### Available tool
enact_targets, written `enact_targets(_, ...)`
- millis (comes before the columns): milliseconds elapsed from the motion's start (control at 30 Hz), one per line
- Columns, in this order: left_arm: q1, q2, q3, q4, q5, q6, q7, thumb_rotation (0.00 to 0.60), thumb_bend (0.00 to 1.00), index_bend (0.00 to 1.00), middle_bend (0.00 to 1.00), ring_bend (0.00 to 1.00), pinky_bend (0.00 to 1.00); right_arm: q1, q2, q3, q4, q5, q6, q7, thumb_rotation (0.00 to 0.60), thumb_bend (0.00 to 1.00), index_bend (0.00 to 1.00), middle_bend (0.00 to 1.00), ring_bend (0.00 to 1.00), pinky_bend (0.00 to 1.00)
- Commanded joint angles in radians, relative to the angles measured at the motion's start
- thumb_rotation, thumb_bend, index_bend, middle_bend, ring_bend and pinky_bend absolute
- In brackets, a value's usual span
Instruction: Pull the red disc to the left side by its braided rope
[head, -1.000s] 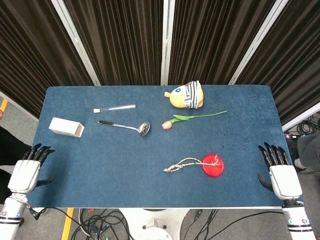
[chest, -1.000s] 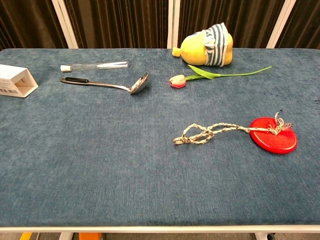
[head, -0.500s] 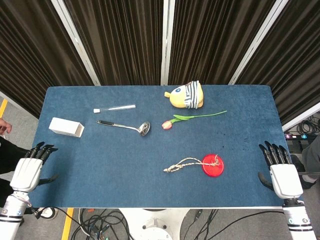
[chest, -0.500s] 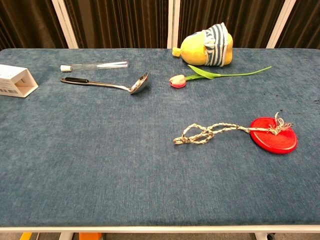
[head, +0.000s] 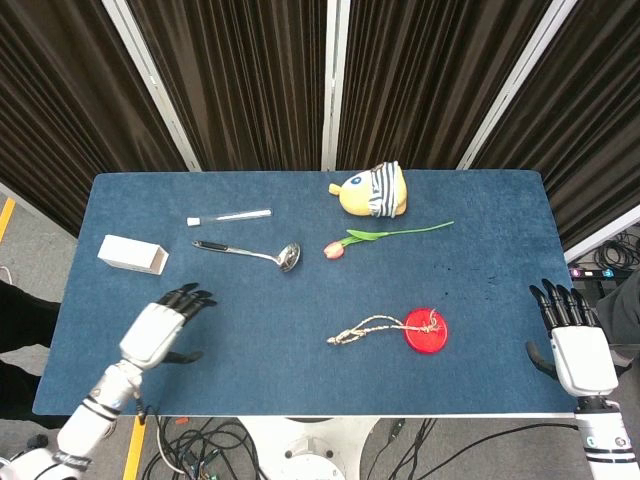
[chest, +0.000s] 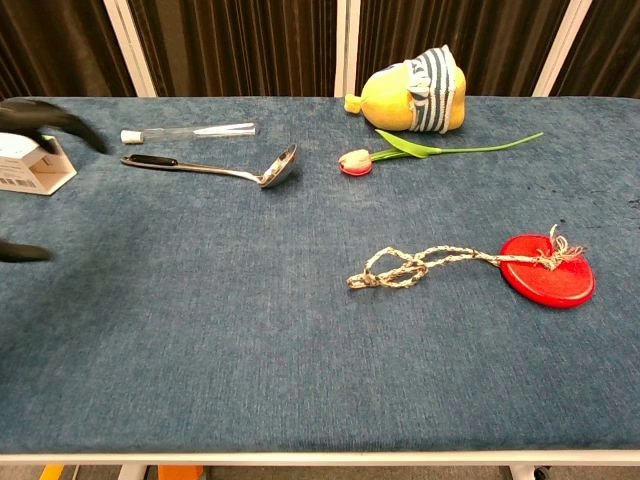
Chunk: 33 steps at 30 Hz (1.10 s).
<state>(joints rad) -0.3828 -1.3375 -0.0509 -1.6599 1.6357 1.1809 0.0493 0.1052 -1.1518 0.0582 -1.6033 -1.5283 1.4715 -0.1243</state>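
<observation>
The red disc (head: 425, 332) (chest: 547, 269) lies flat on the blue table, right of the middle. Its braided rope (head: 365, 328) (chest: 415, 264) runs leftward from the disc and ends in a loose loop. My left hand (head: 160, 327) hovers over the table's left part with fingers spread and empty, far left of the rope's end. In the chest view only its dark fingers (chest: 40, 118) show at the left edge. My right hand (head: 575, 345) stays off the table's right edge, fingers apart and holding nothing.
A white box (head: 132, 254), a test tube (head: 230, 215) and a metal ladle (head: 250, 254) lie at the left and back. A tulip (head: 385, 236) and a yellow plush toy (head: 374, 191) lie behind the disc.
My left hand has swung in from beyond the table's left edge to above the table, moving rightward. The right hand, disc and rope have barely shifted.
</observation>
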Motion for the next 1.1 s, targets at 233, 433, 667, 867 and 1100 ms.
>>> enact_targets(233,-0.169,-0.152,-0.074,0.022,-0.103,-0.203,-0.051,0.6,0.0,0.24,0.2,0.1,0.22,-0.004,0.017,0.003,0.011,0.007,0.002,0.04,0.6,0.22,0.0,0.0,0.0,0.0)
enact_targets(433,-0.243,-0.242,-0.099,0.035,-0.168,-0.279,-0.039,0.6,0.0,0.25,0.22,0.1,0.22,-0.009,0.024,0.011,0.025,0.022,0.007,0.066,0.6,0.22,0.0,0.0,0.0,0.0)
enact_targets(667,-0.329,-0.349,-0.134,0.063,-0.239,-0.343,0.027,0.6,0.0,0.25,0.22,0.1,0.22,-0.014,0.024,0.012,0.048,0.032,0.006,0.097,0.6,0.22,0.0,0.0,0.0,0.0)
enact_targets(867,-0.392,-0.429,-0.171,0.115,-0.319,-0.375,0.074,0.6,0.0,0.25,0.23,0.1,0.22,-0.019,0.026,0.013,0.06,0.034,0.011,0.118,0.6,0.22,0.0,0.0,0.0,0.0)
enact_targets(1100,-0.439,-0.501,-0.196,0.167,-0.42,-0.366,0.179,0.6,0.0,0.26,0.26,0.13,0.23,-0.021,0.021,0.015,0.08,0.039,0.01,0.142,0.6,0.22,0.0,0.0,0.0,0.0)
